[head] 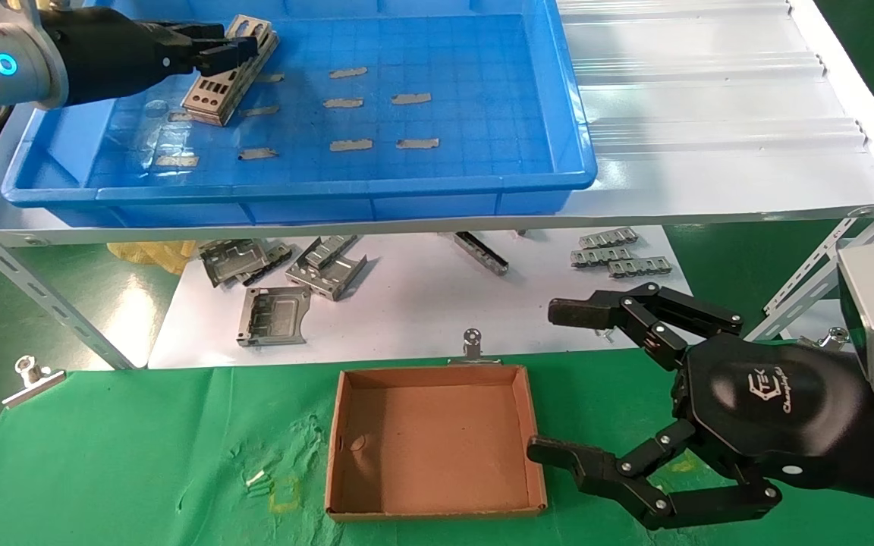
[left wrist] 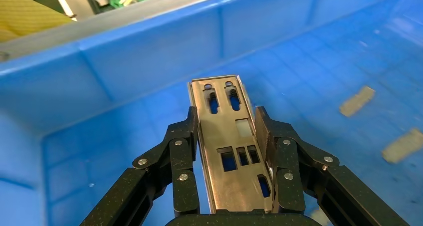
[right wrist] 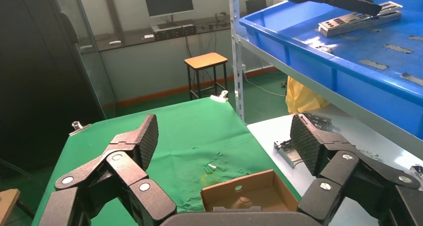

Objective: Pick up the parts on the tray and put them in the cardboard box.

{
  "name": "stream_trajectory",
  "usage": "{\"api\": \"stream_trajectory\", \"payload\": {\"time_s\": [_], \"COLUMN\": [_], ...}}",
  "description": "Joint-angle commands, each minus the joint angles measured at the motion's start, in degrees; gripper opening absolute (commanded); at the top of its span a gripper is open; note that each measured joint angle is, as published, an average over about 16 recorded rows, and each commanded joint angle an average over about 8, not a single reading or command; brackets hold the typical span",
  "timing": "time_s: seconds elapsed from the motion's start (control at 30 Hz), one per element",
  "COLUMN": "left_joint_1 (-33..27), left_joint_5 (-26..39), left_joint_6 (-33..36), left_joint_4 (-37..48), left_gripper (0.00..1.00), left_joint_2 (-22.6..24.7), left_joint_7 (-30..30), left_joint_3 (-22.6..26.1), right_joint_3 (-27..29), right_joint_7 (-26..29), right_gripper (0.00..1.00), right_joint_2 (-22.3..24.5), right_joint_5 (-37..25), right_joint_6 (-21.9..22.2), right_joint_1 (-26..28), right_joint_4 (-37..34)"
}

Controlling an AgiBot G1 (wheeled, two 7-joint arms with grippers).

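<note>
The blue tray sits on the upper shelf. At its far left lies a small stack of silvery punched parts. My left gripper is over the stack's far end. In the left wrist view its fingers press both long edges of the top part, so my left gripper is shut on it. Whether that part is clear of the stack I cannot tell. The cardboard box lies empty on the green cloth. My right gripper hovers open just right of the box.
Small grey tape strips dot the tray floor. Chunky grey brackets and other metal pieces lie on the white sheet under the shelf. Bare white corrugated shelf extends right of the tray. A metal clip holds the cloth.
</note>
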Motion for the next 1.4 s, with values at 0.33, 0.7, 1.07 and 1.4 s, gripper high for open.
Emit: {"api": "stream_trajectory", "payload": {"time_s": [0.33, 0.7, 1.07, 1.4], "left_joint_1": [-0.53, -2.34, -3.15, 2.48], "left_joint_5": [-0.51, -2.12, -3.56, -5.31], "left_joint_6": [4.19, 15.24, 32.36, 45.02], "left_joint_4": [-0.25, -1.69, -3.41, -13.04], "left_gripper": [0.0, 0.0, 0.0, 0.0], "left_joint_2": [-0.58, -3.1, -6.09, -7.41], "left_joint_7": [-0.81, -0.41, 2.46, 7.27], "left_joint_3": [-0.35, -1.42, -2.17, 0.53], "right_joint_3": [0.0, 0.0, 0.0, 0.0], "right_joint_7": [0.0, 0.0, 0.0, 0.0], "right_gripper": [1.0, 1.0, 1.0, 1.0], "right_joint_2": [0.0, 0.0, 0.0, 0.0], "right_joint_5": [0.0, 0.0, 0.0, 0.0], "right_joint_6": [0.0, 0.0, 0.0, 0.0], "right_joint_1": [0.0, 0.0, 0.0, 0.0], "right_joint_4": [0.0, 0.0, 0.0, 0.0]}}
